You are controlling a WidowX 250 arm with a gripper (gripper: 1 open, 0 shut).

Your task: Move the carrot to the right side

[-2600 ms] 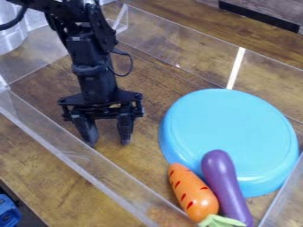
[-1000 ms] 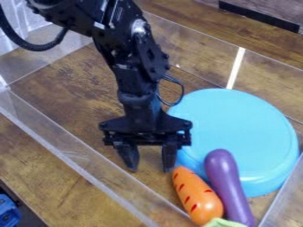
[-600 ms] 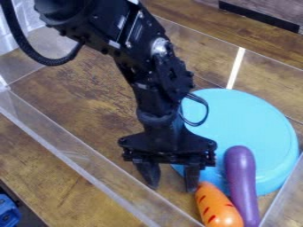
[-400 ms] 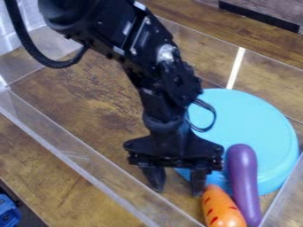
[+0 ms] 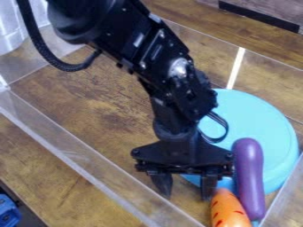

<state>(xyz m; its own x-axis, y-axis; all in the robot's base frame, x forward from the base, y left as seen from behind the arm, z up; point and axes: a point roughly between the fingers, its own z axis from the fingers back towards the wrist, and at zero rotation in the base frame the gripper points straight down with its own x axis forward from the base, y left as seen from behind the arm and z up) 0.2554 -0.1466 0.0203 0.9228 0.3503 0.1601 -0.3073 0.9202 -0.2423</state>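
A black robot arm [image 5: 178, 84] reaches in from the upper left, its wrist low over the lower right part of the wood-grained table [image 5: 83, 89]. The jaws [image 5: 186, 184] point down and stand well apart, with bare table showing between the two fingertips and nothing held. The carrot [image 5: 229, 209], an orange toy with dark groove marks, lies at the lower right, just beside the fingertip nearer to it; whether the two touch, I cannot tell. Its leafy end is out of view past the bottom edge. Right beside the carrot lies a glossy purple eggplant toy [image 5: 249, 177], its upper part over the blue plate [image 5: 263, 129]. The plate sits at the right of the view, partly hidden behind the arm and the jaws. A clear panel [image 5: 77, 146] runs diagonally across the lower left, and beyond it, at the left edge, a bright blue object [image 5: 7, 211] is partly in view. A white strip [image 5: 236, 68] is in view above the plate.
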